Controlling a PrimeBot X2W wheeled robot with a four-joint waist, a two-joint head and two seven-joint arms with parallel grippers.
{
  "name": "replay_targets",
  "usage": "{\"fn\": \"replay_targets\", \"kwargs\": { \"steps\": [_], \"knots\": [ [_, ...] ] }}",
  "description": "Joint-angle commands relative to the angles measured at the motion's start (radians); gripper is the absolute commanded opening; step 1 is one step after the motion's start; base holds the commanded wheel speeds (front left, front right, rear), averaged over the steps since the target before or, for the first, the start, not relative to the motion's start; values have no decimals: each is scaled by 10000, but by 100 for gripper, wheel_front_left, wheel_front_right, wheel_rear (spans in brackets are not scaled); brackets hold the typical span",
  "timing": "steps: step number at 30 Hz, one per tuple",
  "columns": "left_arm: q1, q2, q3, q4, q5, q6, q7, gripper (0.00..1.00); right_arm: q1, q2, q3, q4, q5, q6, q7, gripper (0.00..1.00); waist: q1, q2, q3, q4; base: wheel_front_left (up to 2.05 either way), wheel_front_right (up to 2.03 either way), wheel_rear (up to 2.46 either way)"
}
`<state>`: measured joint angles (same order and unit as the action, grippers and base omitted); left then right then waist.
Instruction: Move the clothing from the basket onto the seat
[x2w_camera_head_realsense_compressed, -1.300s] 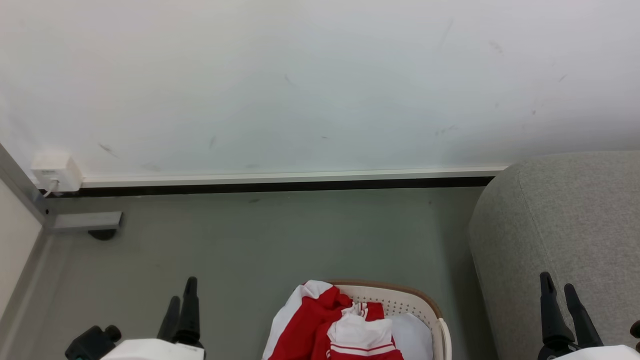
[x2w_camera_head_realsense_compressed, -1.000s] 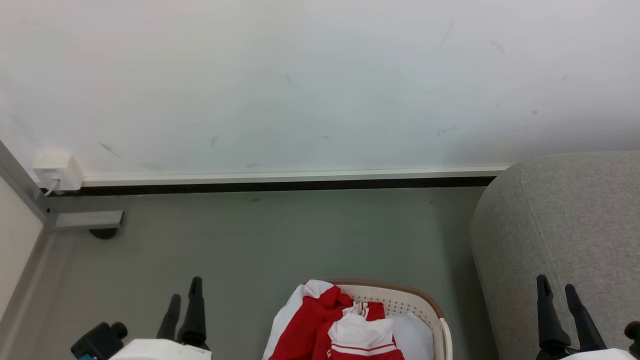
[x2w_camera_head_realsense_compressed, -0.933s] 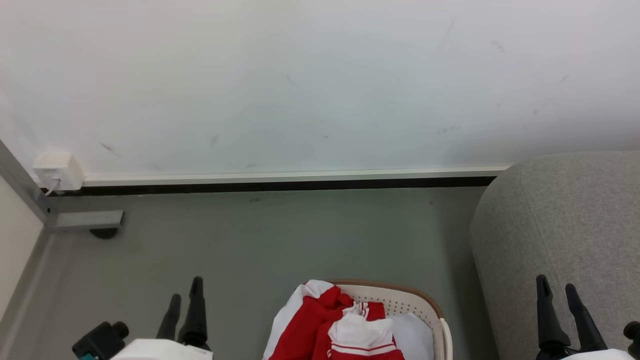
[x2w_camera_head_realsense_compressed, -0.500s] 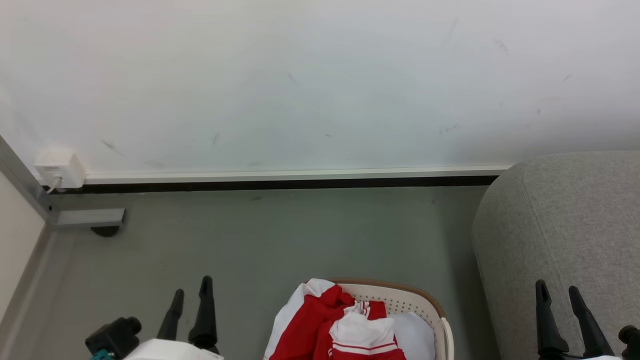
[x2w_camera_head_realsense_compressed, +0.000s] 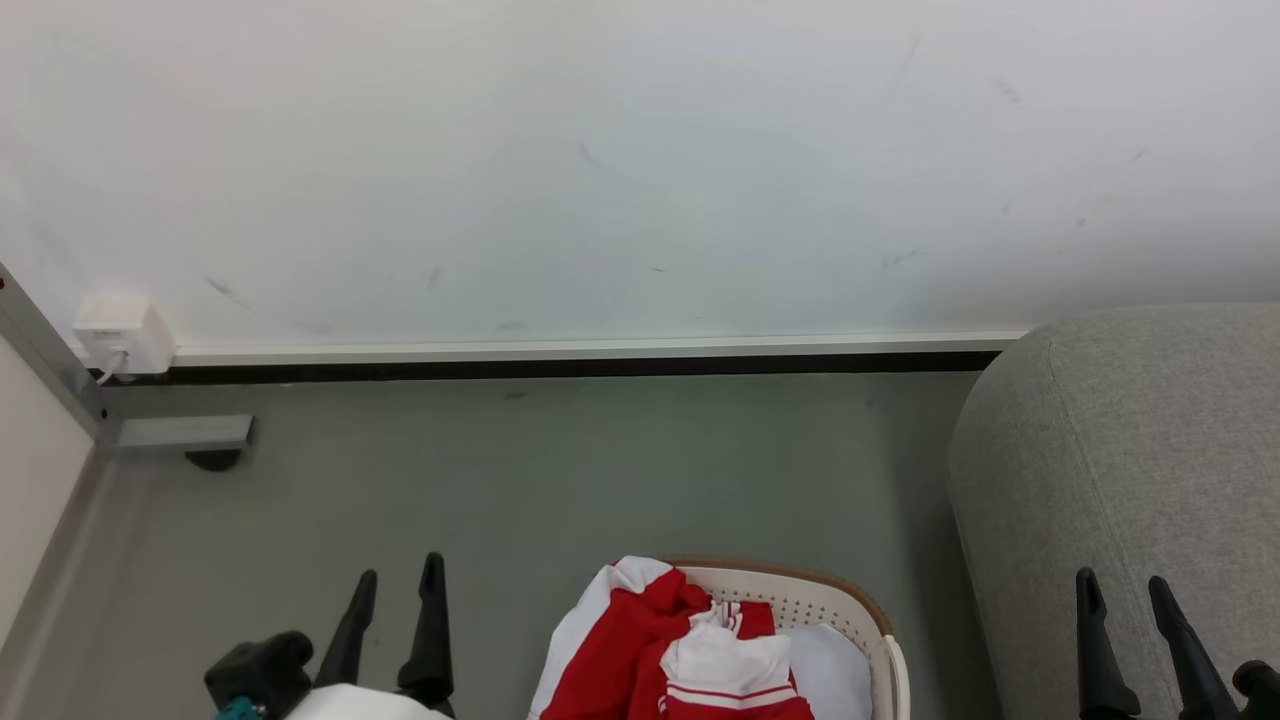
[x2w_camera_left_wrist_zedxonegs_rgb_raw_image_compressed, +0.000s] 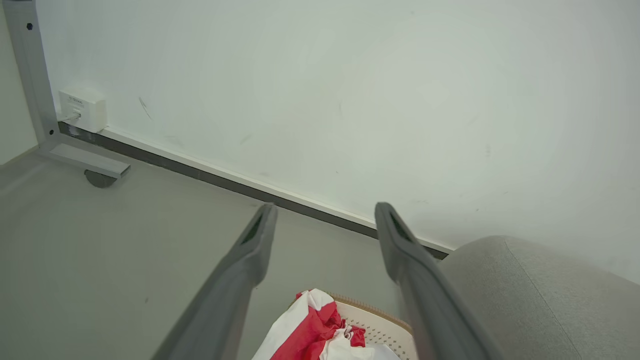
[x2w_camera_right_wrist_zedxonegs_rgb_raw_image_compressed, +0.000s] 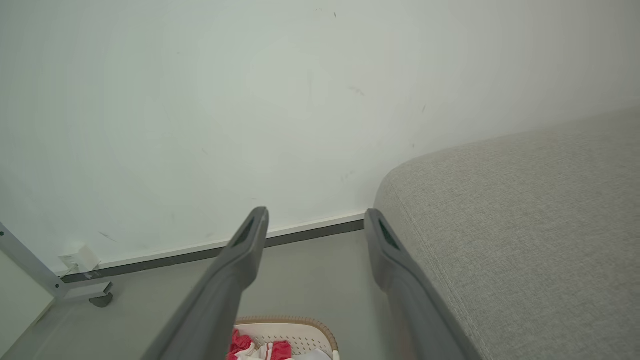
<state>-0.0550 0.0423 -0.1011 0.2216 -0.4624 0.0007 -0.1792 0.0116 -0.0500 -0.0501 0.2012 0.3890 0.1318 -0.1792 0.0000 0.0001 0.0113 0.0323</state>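
Note:
The red and white clothing (x2w_camera_head_realsense_compressed: 660, 650) lies heaped in the cream basket (x2w_camera_head_realsense_compressed: 845, 605) at the bottom middle of the head view, one white flap draped over the basket's left rim. The clothing (x2w_camera_left_wrist_zedxonegs_rgb_raw_image_compressed: 312, 327) and the basket (x2w_camera_left_wrist_zedxonegs_rgb_raw_image_compressed: 377, 327) also sit low in the left wrist view, and in the right wrist view the clothing (x2w_camera_right_wrist_zedxonegs_rgb_raw_image_compressed: 260, 350) lies inside the basket (x2w_camera_right_wrist_zedxonegs_rgb_raw_image_compressed: 300, 330). The grey seat (x2w_camera_head_realsense_compressed: 1130, 470) rises at the right. My left gripper (x2w_camera_head_realsense_compressed: 398, 585) hangs open over the floor, left of the basket. My right gripper (x2w_camera_head_realsense_compressed: 1122, 590) stands open in front of the seat, holding nothing.
A white wall (x2w_camera_head_realsense_compressed: 640, 160) with a dark skirting strip runs across the back. A wall socket box (x2w_camera_head_realsense_compressed: 122, 330) and a grey metal frame foot (x2w_camera_head_realsense_compressed: 180, 435) sit at the far left. Grey floor (x2w_camera_head_realsense_compressed: 560, 470) lies between basket and wall. A plain white piece of clothing rests in the basket.
My left gripper has drifted right toward the basket. My right gripper has slid slightly right and lower in the view. The clothing and basket stay put; both grippers remain open.

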Motion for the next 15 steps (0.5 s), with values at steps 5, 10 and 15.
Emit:
{"fn": "replay_targets", "kwargs": {
  "steps": [5, 10, 15],
  "knots": [
    [4, 88, -46, -59, 675, 35, -186, 100, 83, -14, -81, 22, -598, -15, -199, 100, 0, -1, 18, 7, 0, 0, 0],
    [32, 93, -97, -38, 1124, 62, -304, 100, 116, -11, -168, 103, -967, -16, -299, 100, 0, -1, 14, 16, 0, 0, 0],
    [71, 97, -154, -38, 1551, 93, -414, 100, 171, -9, -246, 189, -1358, -16, -412, 100, 0, -1, 0, 27, 0, 0, 0]
  ]
}}
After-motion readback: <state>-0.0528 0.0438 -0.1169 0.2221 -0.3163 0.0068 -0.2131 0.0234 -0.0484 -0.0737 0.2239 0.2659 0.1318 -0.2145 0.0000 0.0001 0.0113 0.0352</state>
